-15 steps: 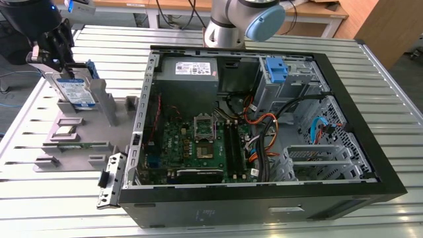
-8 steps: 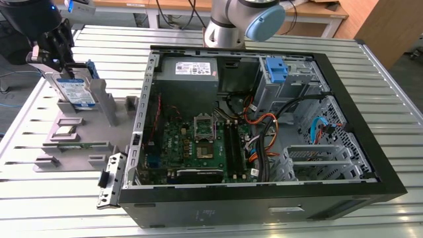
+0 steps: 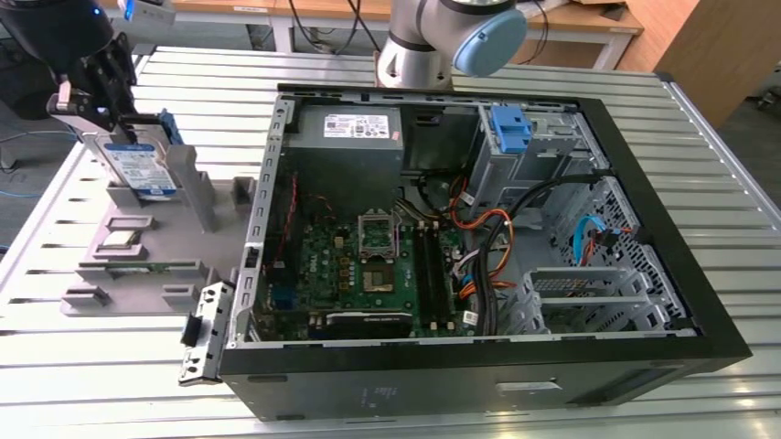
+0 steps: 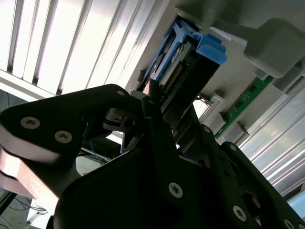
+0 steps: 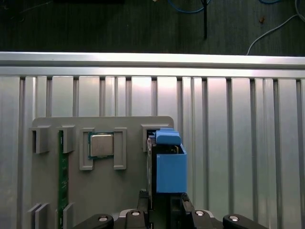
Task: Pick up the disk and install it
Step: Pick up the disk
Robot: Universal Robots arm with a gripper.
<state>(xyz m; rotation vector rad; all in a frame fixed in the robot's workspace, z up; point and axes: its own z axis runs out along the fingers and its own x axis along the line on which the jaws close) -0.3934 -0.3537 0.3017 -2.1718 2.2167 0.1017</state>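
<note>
The disk [image 3: 134, 163], a silver drive with a white-and-blue label in a blue carrier, stands on edge at the far end of a grey fixture plate [image 3: 146, 274], at the exterior view's left. My gripper [image 3: 119, 128] comes down on its top edge, and the black fingers appear shut on it. In the first wrist view the blue carrier [image 5: 170, 164] sits between the fingers of the gripper [image 5: 162, 204]. In the second wrist view the disk [image 4: 190, 71] runs out from the gripper [image 4: 164, 114]. The disk still rests in its slot.
The open computer case [image 3: 683, 274] lies on the slatted metal table, with a drive cage and blue bracket [image 3: 510, 128] at its far side and a grey power supply [image 3: 347, 128] beside it. The fixture also holds a processor chip [image 5: 101, 145] and a green memory stick [image 5: 61, 181].
</note>
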